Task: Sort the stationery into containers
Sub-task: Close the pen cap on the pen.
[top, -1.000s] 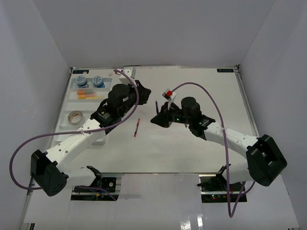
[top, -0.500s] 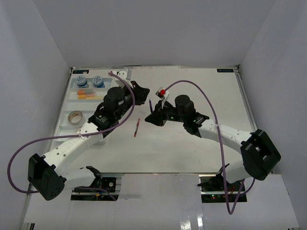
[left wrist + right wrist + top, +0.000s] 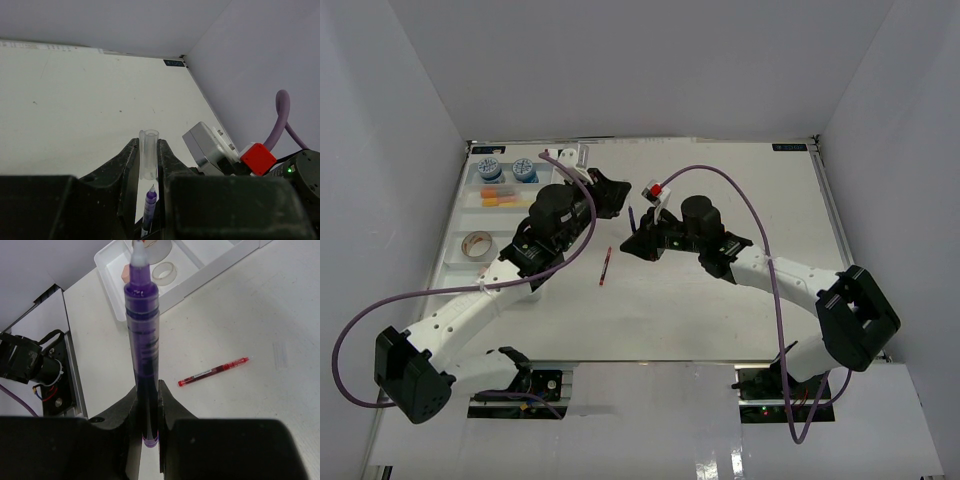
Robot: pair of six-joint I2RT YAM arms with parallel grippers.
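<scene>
While the left jaws pinched a clear cap [image 3: 149, 152] and the right jaws clamped the pen [image 3: 143, 355], capping likely needed tip and cap aligned first.

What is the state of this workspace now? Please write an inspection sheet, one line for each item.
Surface: white table, a few faint specks.
Job's things: white tray at the far left holds two blue-white tubs, orange and yellow highlighters and a tan tape roll; a red pen lies loose on the table between the arms.
Clutter: nothing seen.
Jaws: left jaws shut on a clear cap; right jaws shut on a purple pen.
Cables: one purple cable loops beside the left arm, another arcs over the right arm.
Surroundings: plain pale walls on three sides.
</scene>
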